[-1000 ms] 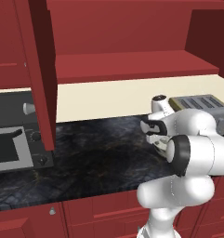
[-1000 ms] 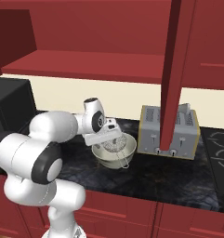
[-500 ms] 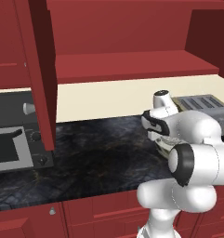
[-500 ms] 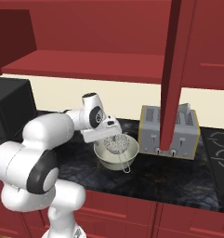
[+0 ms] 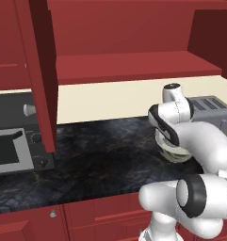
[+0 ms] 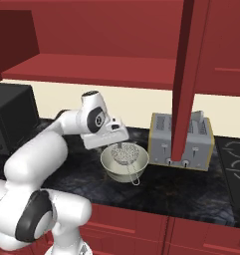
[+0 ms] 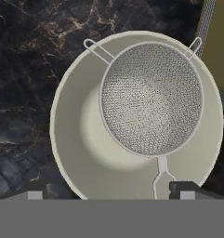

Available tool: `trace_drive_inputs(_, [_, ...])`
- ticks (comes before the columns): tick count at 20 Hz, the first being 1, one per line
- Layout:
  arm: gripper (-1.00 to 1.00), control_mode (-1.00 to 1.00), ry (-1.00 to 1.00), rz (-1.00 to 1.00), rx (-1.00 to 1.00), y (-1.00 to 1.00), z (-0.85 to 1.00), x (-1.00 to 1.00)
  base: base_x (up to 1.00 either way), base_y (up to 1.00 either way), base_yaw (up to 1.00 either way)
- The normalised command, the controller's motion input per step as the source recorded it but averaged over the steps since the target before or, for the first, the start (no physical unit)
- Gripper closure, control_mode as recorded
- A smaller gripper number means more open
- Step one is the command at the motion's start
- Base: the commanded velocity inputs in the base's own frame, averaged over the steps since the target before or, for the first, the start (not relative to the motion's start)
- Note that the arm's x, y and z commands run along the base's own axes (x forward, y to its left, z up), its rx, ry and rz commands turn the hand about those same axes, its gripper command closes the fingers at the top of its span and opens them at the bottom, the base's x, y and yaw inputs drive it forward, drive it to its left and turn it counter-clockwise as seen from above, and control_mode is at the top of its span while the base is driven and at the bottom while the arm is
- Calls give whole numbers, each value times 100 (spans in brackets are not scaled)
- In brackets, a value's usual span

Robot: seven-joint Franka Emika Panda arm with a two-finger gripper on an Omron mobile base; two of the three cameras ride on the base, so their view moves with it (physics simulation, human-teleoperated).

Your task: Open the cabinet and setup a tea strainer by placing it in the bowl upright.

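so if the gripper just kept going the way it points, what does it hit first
Most likely the tea strainer, whose mesh lies straight ahead of the gripper, resting in the bowl. How far off it is stays unclear.

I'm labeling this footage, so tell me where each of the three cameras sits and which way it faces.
Left base view: behind the arm's left, facing forward over the counter; white arm at lower right, partly hiding the bowl.
Right base view: behind the arm's right; arm at lower left, gripper over the tea strainer.
Hand view: looks straight down into the bowl; fingertips at bottom.
All three share the bowl.
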Motion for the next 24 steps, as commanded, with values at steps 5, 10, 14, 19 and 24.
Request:
trace_drive_inputs(5, [-100, -100, -9, -3, 0, 20, 59, -92, 0, 0, 0])
trace_drive_inputs(10, [-100, -100, -13, 0, 7, 67, 66, -73, 0, 0, 0])
trace_drive_inputs(14, [-100, -100, -15, 0, 8, 69, 81, -42, 0, 0, 0])
trace_drive_inputs(19, [-100, -100, -3, -3, 1, 38, 48, -16, 0, 0, 0])
trace_drive_inputs(24, [-100, -100, 1, -2, 0, 6, 18, -7, 0, 0, 0])
